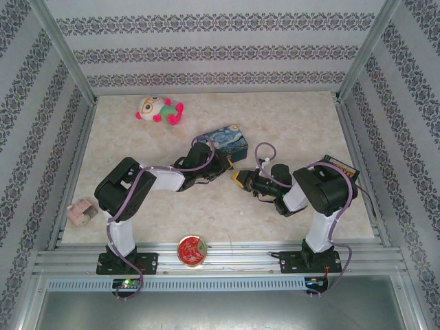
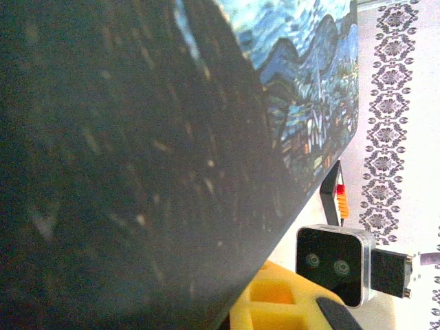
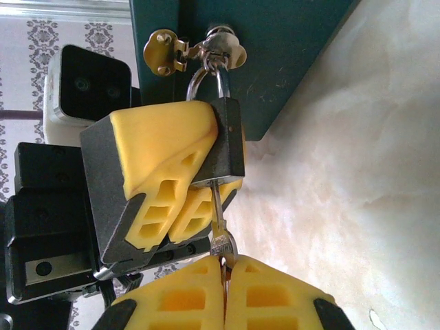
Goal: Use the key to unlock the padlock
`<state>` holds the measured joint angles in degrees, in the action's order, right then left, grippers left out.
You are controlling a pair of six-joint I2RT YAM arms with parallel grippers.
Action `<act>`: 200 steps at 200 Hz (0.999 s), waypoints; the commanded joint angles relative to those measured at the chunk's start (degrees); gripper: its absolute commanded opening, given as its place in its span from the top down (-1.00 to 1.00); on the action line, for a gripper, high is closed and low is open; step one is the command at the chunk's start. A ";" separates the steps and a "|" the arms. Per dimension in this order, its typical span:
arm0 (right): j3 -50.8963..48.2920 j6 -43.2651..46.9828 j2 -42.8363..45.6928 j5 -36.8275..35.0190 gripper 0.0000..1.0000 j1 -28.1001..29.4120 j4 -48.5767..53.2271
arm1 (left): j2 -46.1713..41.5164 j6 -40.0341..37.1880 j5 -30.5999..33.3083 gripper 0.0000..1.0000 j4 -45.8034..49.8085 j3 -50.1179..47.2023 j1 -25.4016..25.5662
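Aluminium rail, cream marbled tabletop, padlock on blue tin, damask-striped walls

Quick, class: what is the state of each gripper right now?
Left gripper: closed, holding the padlock.
Right gripper: closed, holding the key.

left tool and right tool near each other beside the blue tin

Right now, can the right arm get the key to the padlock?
Probably yes: right gripper pinches the key, its blade in the padlock from below; left gripper clamps the body.
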<state>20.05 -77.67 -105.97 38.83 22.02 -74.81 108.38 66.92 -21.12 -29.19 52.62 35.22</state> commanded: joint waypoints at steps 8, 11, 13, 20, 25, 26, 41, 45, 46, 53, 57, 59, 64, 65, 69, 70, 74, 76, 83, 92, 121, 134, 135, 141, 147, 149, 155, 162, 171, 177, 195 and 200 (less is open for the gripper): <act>0.77 1.22 2.27 -6.35 1.00 -0.05 -4.65 | -0.26 -1.26 -1.86 1.00 -0.44 -0.84 0.35; 0.82 1.25 2.35 -6.60 1.00 0.00 -4.65 | -0.19 -1.26 -1.97 1.00 -0.43 -0.82 0.37; 0.85 1.28 2.35 -6.73 1.00 0.03 -4.63 | -0.19 -1.26 -2.07 1.00 -0.39 -0.73 0.39; 1.02 1.45 2.28 -7.27 1.00 0.19 -4.65 | -0.19 -1.38 -2.25 1.00 -0.28 -0.69 0.37; 1.19 1.62 2.26 -7.69 1.00 0.41 -4.65 | -0.20 -1.37 -2.32 1.00 -0.19 -0.66 0.37; 1.25 1.63 2.26 -7.75 1.00 0.45 -4.65 | -0.19 -1.36 -2.33 1.00 -0.22 -0.67 0.42; 1.97 2.59 2.20 -9.30 1.00 1.56 -4.65 | 0.07 -1.28 -2.51 1.00 0.04 -0.37 0.46; 2.13 2.96 2.18 -9.96 1.00 2.01 -4.65 | 0.14 -1.18 -2.52 1.00 -0.03 -0.33 0.47; 2.16 3.05 2.18 -10.16 1.00 2.13 -4.65 | 0.16 -1.18 -2.52 1.00 -0.05 -0.37 0.47; 2.31 3.73 2.22 -11.56 1.00 2.93 -4.65 | 0.30 -0.99 -2.61 1.00 -0.04 -0.28 0.54; 2.36 4.19 2.26 -12.36 1.00 3.35 -4.65 | 0.28 -0.87 -2.72 1.00 -0.09 -0.26 0.55; 2.36 4.43 2.33 -12.79 1.00 3.59 -4.65 | 0.33 -0.83 -2.70 1.00 -0.08 -0.24 0.59; 2.29 4.85 2.42 -13.83 1.00 4.08 -4.60 | 0.41 -0.78 -2.70 1.00 -0.12 -0.27 0.56; 2.28 4.96 2.43 -14.16 1.00 4.17 -4.63 | 0.42 -0.76 -2.74 1.00 -0.14 -0.25 0.56; 2.19 5.25 2.51 -15.13 1.00 4.59 -4.65 | 0.50 -0.73 -2.78 1.00 -0.18 -0.22 0.59; 2.14 5.34 2.56 -15.42 1.00 4.69 -4.65 | 0.51 -0.73 -2.82 1.00 -0.13 -0.23 0.57; 2.10 5.72 2.68 -16.15 1.00 5.05 -4.65 | 0.55 -0.73 -2.78 1.00 -0.09 -0.19 0.63; 2.10 5.87 2.70 -16.50 1.00 5.23 -4.65 | 0.59 -0.73 -2.78 1.00 -0.04 -0.18 0.63; 2.16 6.16 2.91 -17.52 1.00 5.82 -4.63 | 0.65 -0.89 -2.72 1.00 0.05 -0.15 0.64; 2.65 6.45 3.13 -17.82 1.00 6.50 -4.64 | 0.84 -0.99 -2.69 1.00 0.26 -0.05 0.72; 3.27 5.78 3.48 -19.27 1.00 7.17 -4.65 | 1.33 -0.95 -2.84 1.00 0.23 0.33 1.08; 2.68 5.86 3.89 -20.51 1.00 6.83 -4.64 | 1.46 -0.87 -2.87 1.00 0.01 0.29 1.17; 2.60 5.86 3.91 -20.62 1.00 6.78 -4.64 | 1.47 -0.84 -2.87 1.00 0.01 0.29 1.17; 2.33 5.86 4.01 -21.10 1.00 6.57 -4.65 | 1.43 -0.76 -2.95 1.00 -0.01 0.25 1.16; 2.11 5.92 4.17 -21.40 1.00 6.31 -4.65 | 1.44 -0.77 -3.04 1.00 -0.06 0.20 1.16; 2.05 5.99 4.23 -21.42 1.00 6.22 -4.65 | 1.45 -0.76 -3.13 1.00 -0.07 0.11 1.16; 1.88 6.28 4.37 -21.49 1.00 5.91 -4.65 | 1.40 -0.73 -3.22 1.00 -0.08 0.11 1.16; 1.56 6.47 4.54 -21.81 1.00 5.61 -4.65 | 1.48 -0.86 -3.37 1.00 -0.09 0.07 1.16; 1.16 6.40 4.63 -22.06 1.00 5.11 -4.65 | 1.41 -0.91 -3.53 1.00 -0.16 0.05 1.16; 0.96 6.31 4.55 -21.77 1.00 4.69 -4.64 | 1.48 -1.00 -3.57 1.00 -0.21 -0.01 1.16; 0.35 5.78 3.96 -19.88 1.00 3.84 -4.58 | 1.48 -0.95 -3.47 1.00 -0.79 -0.27 1.16; 0.19 5.69 3.66 -19.05 1.00 3.67 -4.60 | 1.48 -0.91 -3.26 1.00 -1.00 -0.43 1.16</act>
<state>19.94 -73.54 -103.74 23.46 28.08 -72.71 109.08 66.94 -19.29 -30.72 52.73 34.76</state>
